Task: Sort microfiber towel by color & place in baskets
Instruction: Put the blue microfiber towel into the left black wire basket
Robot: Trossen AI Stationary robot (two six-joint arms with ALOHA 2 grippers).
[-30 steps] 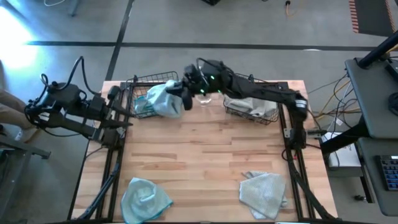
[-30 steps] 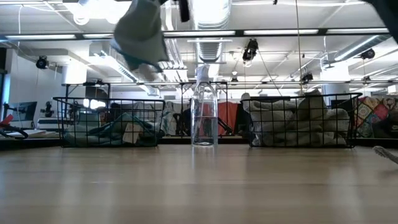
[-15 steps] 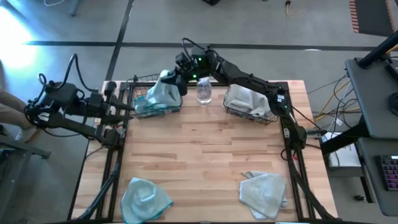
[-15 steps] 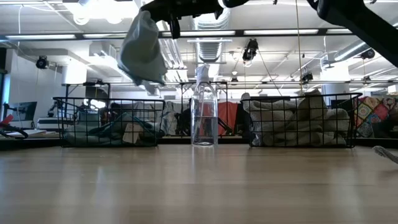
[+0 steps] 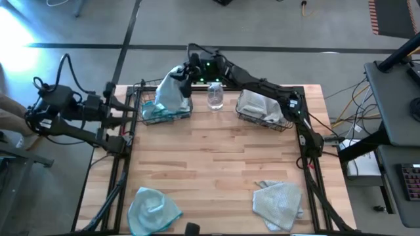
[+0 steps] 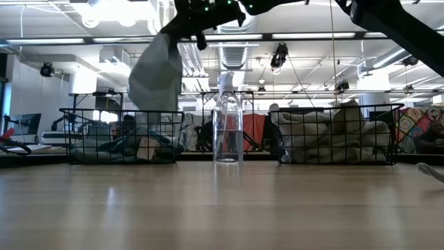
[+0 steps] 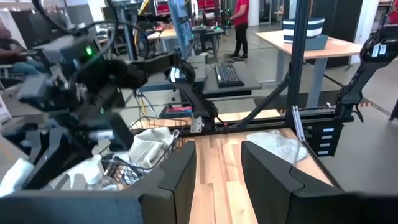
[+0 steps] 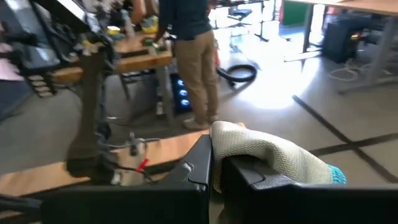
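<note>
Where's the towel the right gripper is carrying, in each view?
High: held towel hangs over the left basket, beside the spray bottle.
Low: upper left, above that basket, left of the bottle.
Left wrist: cannot tell.
Right wrist: pinched between the right gripper fingers.
Shared landmark: the spray bottle.

Bright, even overhead light — glare on the floor (image 5: 20,39) at upper left, wrist views motion-blurred.

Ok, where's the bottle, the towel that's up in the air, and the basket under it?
bottle (image 6: 227,132), low view, clear body
towel (image 6: 157,75), low view, hanging middle
basket (image 6: 83,136), low view, front mesh
</note>
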